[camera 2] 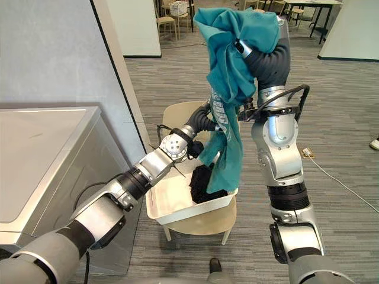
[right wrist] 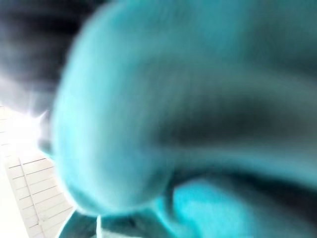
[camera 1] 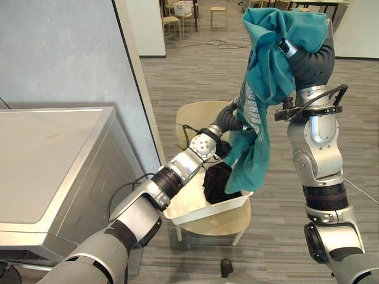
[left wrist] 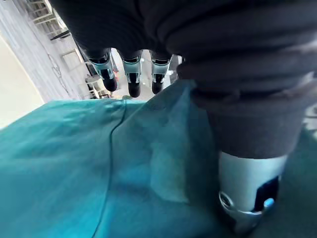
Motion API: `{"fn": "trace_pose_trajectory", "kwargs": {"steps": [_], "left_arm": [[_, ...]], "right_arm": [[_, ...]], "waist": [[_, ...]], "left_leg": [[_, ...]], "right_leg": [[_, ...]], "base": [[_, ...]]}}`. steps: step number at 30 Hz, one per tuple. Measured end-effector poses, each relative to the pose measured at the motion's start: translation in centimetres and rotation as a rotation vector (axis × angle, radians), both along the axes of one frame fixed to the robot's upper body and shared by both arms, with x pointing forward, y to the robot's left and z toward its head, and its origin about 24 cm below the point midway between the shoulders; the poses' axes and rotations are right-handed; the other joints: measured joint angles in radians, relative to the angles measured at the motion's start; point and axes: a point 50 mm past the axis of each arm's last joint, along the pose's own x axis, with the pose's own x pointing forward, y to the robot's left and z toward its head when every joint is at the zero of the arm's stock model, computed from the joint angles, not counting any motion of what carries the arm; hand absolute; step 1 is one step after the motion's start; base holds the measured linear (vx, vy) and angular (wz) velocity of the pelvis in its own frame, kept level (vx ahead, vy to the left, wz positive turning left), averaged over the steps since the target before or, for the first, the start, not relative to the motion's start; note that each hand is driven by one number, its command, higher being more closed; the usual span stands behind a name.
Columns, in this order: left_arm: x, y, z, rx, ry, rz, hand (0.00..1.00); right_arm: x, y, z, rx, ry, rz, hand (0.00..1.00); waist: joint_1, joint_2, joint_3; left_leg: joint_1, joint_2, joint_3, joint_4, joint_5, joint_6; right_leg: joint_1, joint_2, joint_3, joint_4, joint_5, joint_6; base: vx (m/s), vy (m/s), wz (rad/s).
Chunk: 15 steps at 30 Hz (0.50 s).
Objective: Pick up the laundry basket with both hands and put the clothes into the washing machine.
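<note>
Your right hand (camera 1: 309, 59) is up high under the draped teal garment (camera 1: 266, 77), and its fingers are closed on the cloth. The cloth hangs straight down to the basket (camera 1: 189, 207). Your left hand (left wrist: 132, 72), fingers straight, lies against that cloth, and the washing machine (camera 1: 53, 154) stands well apart to your left, nearer that arm.

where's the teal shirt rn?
Eye views: teal shirt draped over the raised right hand, hanging above the white basket on the chair, right of the washing machine.
</note>
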Motion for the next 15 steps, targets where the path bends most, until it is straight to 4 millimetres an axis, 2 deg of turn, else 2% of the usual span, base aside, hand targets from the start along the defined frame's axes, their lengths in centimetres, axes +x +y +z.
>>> {"fn": "trace_pose_trajectory", "kwargs": {"steps": [1, 2, 6, 10, 11, 15], "left_arm": [[0.0, -0.2, 0.2, -0.001, -0.005, -0.005, 0.00], [-0.1, -0.3, 0.4, -0.006, -0.002, -0.015, 1.00], [-0.2, -0.6, 0.9, -0.020, 0.003, -0.045, 1.00], [-0.6, -1.5, 0.9, -0.004, 0.019, -0.109, 1.00], [-0.8, -1.9, 1.5, -0.017, 0.019, -0.136, 1.00], [-1.5, -2.6, 1.7, -0.027, 0.013, -0.177, 1.00]], "right_arm": [[0.0, 0.0, 0.0, -0.001, 0.001, 0.002, 1.00], [0.0, 0.0, -0.1, -0.002, 0.003, 0.002, 1.00], [0.0, 0.0, -0.4, -0.005, 0.011, 0.002, 1.00], [-0.4, 0.3, -1.1, -0.016, 0.023, 0.015, 1.00], [-0.4, 0.3, -1.1, -0.016, 0.024, 0.015, 1.00], [-0.4, 0.2, -1.6, -0.011, 0.038, 0.013, 1.00]], "waist": [[-0.001, 0.000, 0.000], [-0.003, 0.000, 0.000], [-0.017, 0.000, 0.000], [-0.019, 0.001, 0.000], [-0.020, 0.001, 0.000], [-0.019, 0.013, -0.007]], "left_leg": [[0.001, 0.000, 0.000, 0.000, 0.000, 0.000], [0.002, 0.000, -0.001, 0.000, 0.000, 0.000], [0.007, -0.001, -0.002, -0.001, 0.000, 0.000], [0.008, -0.001, -0.002, -0.001, 0.000, 0.000], [0.008, -0.001, -0.002, -0.001, 0.000, 0.000], [0.013, -0.001, -0.006, -0.001, 0.000, 0.000]], "right_leg": [[0.001, 0.000, 0.000, 0.000, 0.000, 0.000], [0.002, 0.000, -0.001, -0.001, 0.000, 0.000], [0.009, -0.001, -0.002, -0.002, 0.000, 0.000], [0.009, -0.001, -0.002, -0.002, 0.000, 0.000], [0.009, -0.001, -0.001, -0.002, 0.000, 0.000], [0.015, -0.001, -0.005, -0.002, 0.000, 0.000]], "base": [[0.00, 0.000, 0.00], [0.00, 0.000, 0.00], [0.00, 0.000, 0.00], [0.00, 0.000, 0.00], [0.00, 0.000, 0.00], [0.00, 0.000, 0.02]]}}
